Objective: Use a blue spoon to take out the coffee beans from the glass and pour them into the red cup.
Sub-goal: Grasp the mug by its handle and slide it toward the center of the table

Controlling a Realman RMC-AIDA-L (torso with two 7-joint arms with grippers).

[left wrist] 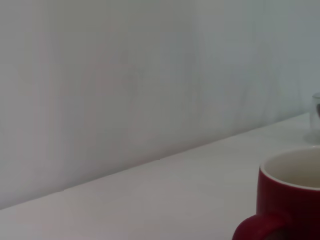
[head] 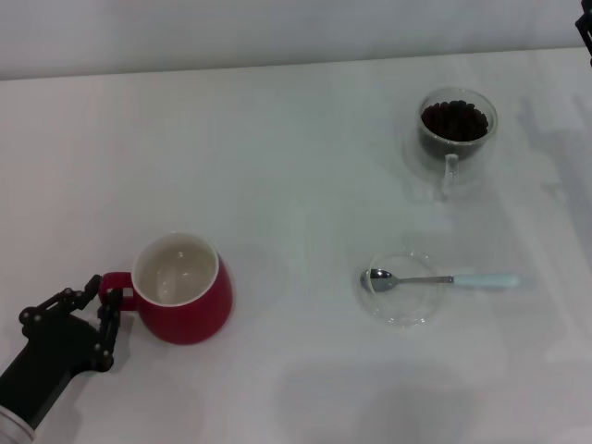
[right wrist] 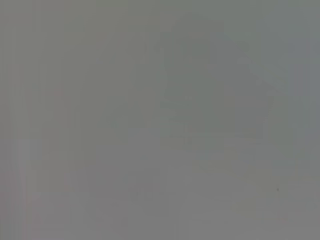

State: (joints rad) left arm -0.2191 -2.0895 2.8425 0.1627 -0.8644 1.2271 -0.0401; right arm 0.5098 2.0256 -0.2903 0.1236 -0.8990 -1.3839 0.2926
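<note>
The red cup (head: pixel 183 294) stands upright at the front left, its cream inside bare; it also shows in the left wrist view (left wrist: pixel 292 200). My left gripper (head: pixel 105 289) is closing on the cup's loop handle (head: pixel 117 287). The glass (head: pixel 457 125), holding the coffee beans (head: pixel 454 119), stands at the back right with its handle toward me. The blue spoon (head: pixel 444 279) lies across a flat clear glass dish (head: pixel 400 301), bowl on the dish, pale handle pointing right. Only a dark sliver of my right arm (head: pixel 585 32) shows at the top right corner, far from the spoon.
The white table (head: pixel 296 185) runs back to a pale wall. The right wrist view shows only a plain grey surface. An edge of the glass (left wrist: pixel 316 117) shows at the side of the left wrist view.
</note>
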